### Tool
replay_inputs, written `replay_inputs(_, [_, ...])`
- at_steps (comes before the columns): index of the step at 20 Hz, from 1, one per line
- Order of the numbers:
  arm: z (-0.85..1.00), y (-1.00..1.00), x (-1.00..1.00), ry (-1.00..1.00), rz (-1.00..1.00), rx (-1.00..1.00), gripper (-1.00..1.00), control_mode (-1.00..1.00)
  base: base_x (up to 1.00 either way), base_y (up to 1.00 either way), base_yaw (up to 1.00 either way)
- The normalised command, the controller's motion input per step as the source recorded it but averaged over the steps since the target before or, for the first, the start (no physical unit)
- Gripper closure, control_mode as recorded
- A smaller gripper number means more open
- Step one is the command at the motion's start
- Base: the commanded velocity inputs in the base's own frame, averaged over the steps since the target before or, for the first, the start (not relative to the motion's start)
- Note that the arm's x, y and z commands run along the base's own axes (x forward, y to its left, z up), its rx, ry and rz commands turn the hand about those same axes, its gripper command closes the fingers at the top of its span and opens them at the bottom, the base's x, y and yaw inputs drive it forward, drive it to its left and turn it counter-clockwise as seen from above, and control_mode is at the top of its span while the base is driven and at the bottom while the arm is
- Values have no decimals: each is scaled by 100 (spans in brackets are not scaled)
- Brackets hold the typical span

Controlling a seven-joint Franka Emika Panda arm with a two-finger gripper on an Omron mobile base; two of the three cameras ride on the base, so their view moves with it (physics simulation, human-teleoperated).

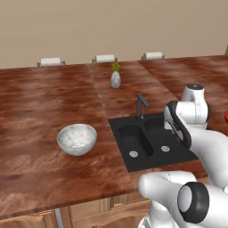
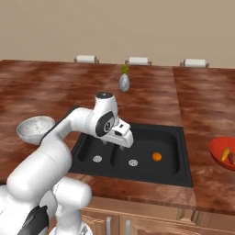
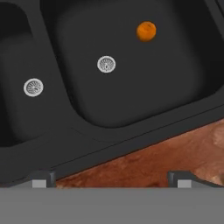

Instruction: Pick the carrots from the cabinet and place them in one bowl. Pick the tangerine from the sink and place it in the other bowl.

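My gripper (image 3: 112, 179) hangs over the sink's (image 2: 181, 172) near rim, jaws spread wide and empty; to my left the grey bowl (image 2: 35, 129) sits bare on the counter (image 1: 35, 102); the tangerine (image 2: 157, 156) lies in the right basin, not yet picked; far right, the carrots (image 2: 227, 154) already rest in the red bowl (image 2: 219, 156); reddish wood worktop, small vase (image 2: 124, 81), plain beige wall behind.
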Motion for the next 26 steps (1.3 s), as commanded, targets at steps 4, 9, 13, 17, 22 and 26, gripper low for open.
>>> replay_inputs(4, [-7, -37, 11, 0, -9, 0, -100, -100, 0, 0, 0])
replay_inputs(9, [-9, -34, 16, -4, -7, 0, -100, -100, 0, 0, 0])
replay_inputs(13, [-12, -20, 26, -8, -2, 0, -100, -100, 0, 0, 0])
replay_inputs(17, [-14, -19, 29, -6, -1, 0, -100, -100, 0, 0, 0])
replay_inputs(22, [-16, -17, 30, -6, 0, 0, -100, -100, 0, 0, 0])
replay_inputs(26, [-16, -19, 33, -1, 0, -1, -100, -100, 0, 0, 0])
